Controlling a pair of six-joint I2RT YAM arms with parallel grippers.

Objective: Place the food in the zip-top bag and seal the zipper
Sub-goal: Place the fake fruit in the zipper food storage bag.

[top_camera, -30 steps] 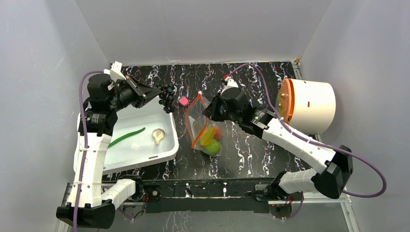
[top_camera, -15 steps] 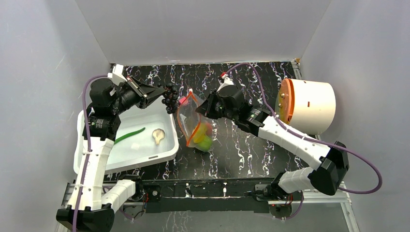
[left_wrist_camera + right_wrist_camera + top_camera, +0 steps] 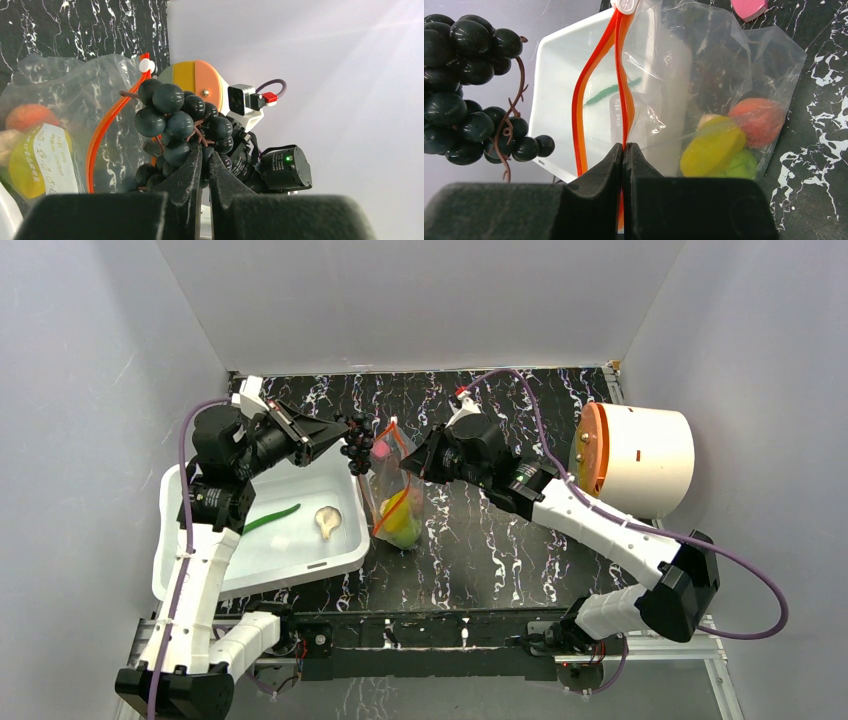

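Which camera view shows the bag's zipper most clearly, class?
Right wrist: the zipper is close up, both strips parted, right gripper pinching one. Left wrist shows one strip partly behind grapes; top shows a thin orange line.

Left arm [image 3: 195, 570], right arm [image 3: 600, 525]: white plastic shell links, black joint housings. Purple cable [image 3: 745, 575] runs from each wrist. Left gripper [image 3: 205, 152], right gripper [image 3: 624, 146]: matte black wedge fingers. Behind right gripper: white camera block [image 3: 239, 99], red plug [image 3: 269, 97], green LED [image 3: 287, 158] lit.
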